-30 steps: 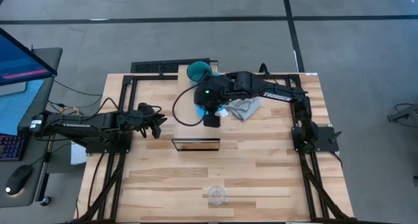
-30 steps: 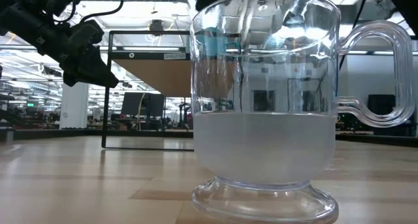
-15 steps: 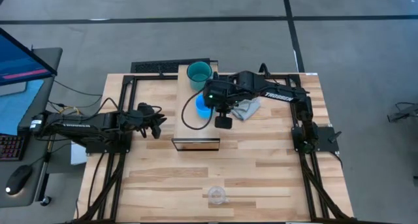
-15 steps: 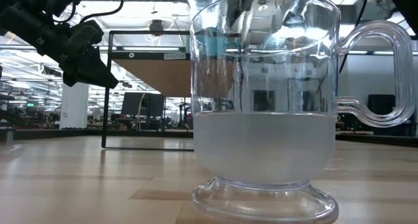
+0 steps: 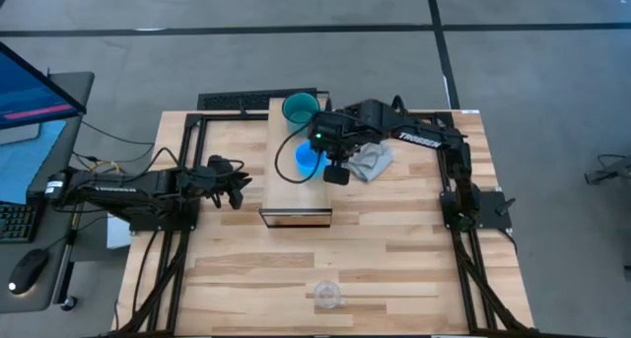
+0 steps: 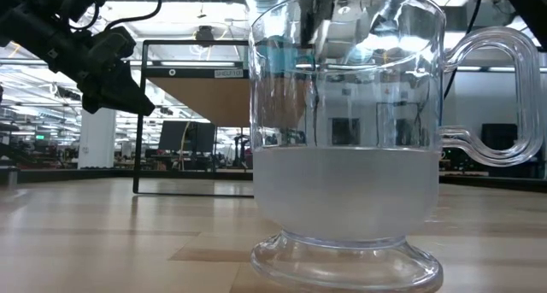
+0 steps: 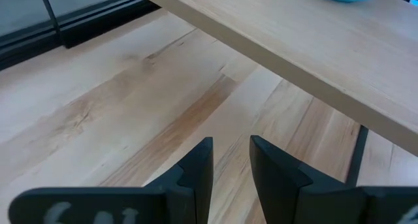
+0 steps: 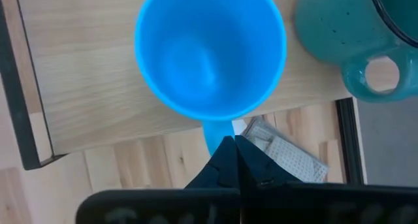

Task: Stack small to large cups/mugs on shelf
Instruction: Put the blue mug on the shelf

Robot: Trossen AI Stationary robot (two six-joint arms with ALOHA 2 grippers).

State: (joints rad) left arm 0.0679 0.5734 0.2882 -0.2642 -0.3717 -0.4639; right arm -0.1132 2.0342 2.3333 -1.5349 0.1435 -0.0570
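Seen from above, the right tool (image 5: 335, 174) has moved to the right since a second ago, uncovering the blue mug (image 5: 307, 159), which stands upright on the shelf (image 5: 296, 192) just near of the teal mug (image 5: 300, 108). The shelf's long axis runs near to far. The right arm reaches leftward across the table (image 5: 325, 259), over the grey cloth (image 5: 370, 163). The left arm lies stretched rightward, its tool (image 5: 240, 185) left of the shelf. The glass cup (image 5: 327, 296) stands alone at the near edge.

Low view: the glass cup (image 6: 346, 131) is upright, handle to the right, unchanged.

Left wrist view: the left tool (image 7: 230, 160) is slightly parted, empty, over the table beside the shelf (image 7: 313, 48).

Right wrist view: the right tool (image 8: 233, 155) is clenched on nothing, above the blue mug's (image 8: 210, 54) handle; the teal mug (image 8: 339, 34) stands beside.
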